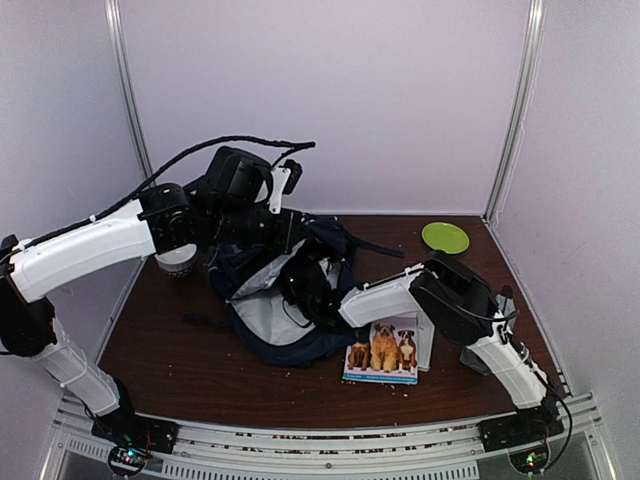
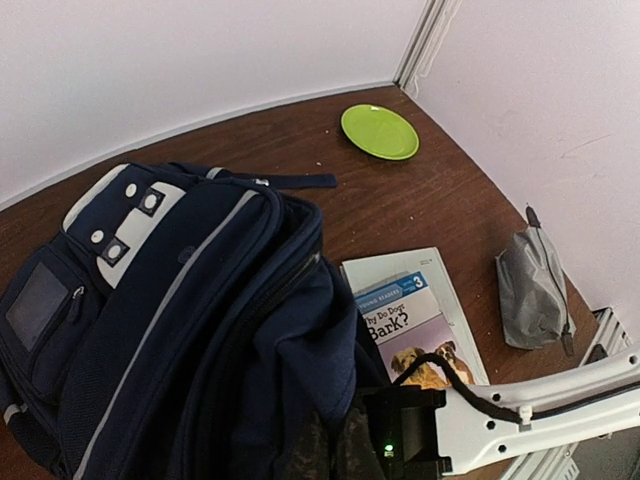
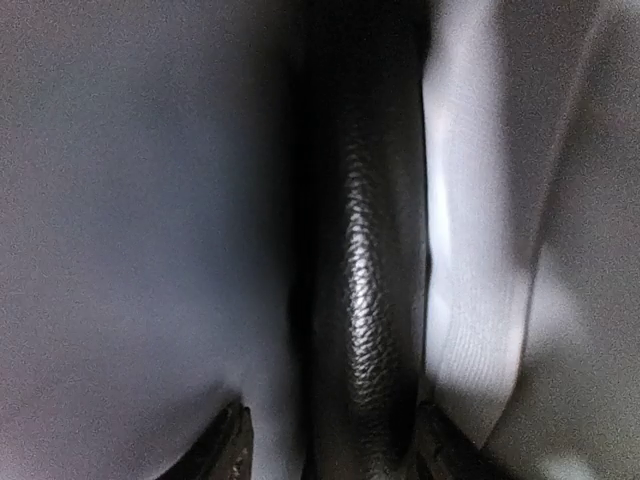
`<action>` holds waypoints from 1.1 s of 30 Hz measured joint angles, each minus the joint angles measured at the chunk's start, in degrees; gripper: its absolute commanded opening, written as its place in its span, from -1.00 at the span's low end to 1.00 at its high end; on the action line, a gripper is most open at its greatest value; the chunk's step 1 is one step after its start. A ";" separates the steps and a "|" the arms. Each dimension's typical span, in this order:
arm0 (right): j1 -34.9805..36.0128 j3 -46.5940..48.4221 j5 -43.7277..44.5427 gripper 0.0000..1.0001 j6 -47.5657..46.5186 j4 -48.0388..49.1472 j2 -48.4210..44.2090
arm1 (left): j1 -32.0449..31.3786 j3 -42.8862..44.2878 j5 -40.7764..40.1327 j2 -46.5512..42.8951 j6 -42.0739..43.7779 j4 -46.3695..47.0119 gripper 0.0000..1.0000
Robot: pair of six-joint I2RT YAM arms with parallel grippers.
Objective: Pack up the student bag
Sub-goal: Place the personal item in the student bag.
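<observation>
The student bag (image 1: pixel 262 312) lies in the middle of the table, navy with white trim, its mouth open and its light grey lining showing. My left gripper (image 1: pixel 265 228) is shut on the bag's upper rim and holds it up; in the left wrist view navy fabric (image 2: pixel 300 360) drapes over the left gripper (image 2: pixel 335 450). My right gripper (image 1: pixel 303 285) reaches into the bag's opening. In the right wrist view the right gripper (image 3: pixel 335 445) is open inside the grey lining (image 3: pixel 130 250), with a black pebbled-leather item (image 3: pixel 365 300) standing between its fingertips.
A dog-picture book (image 1: pixel 385 348) lies just right of the bag, under my right arm. A green plate (image 1: pixel 445 237) sits at the back right. A grey zip pouch (image 2: pixel 530 290) lies by the right edge. A white cup-like object (image 1: pixel 178 262) stands left of the bag.
</observation>
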 measured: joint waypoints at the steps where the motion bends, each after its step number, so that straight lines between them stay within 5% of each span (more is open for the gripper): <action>1: -0.13 -1.16 -0.81 0.14 -0.48 0.83 -0.68 | 0.39 0.00 0.31 0.02 -0.11 0.02 -1.00; 16: -0.68 -18.73 -14.88 0.39 -7.61 3.37 -18.56 | 5.97 -0.61 1.38 -1.09 -1.11 3.89 -1.00; 27: 0.33 -26.14 -24.55 0.36 -20.85 -16.87 -36.30 | 6.69 -4.39 -0.68 -4.48 -0.35 5.86 -1.00; 33: 0.02 -33.59 -20.20 0.39 -29.35 -29.03 -51.78 | 6.73 -8.22 -2.80 -7.50 2.21 6.32 -1.00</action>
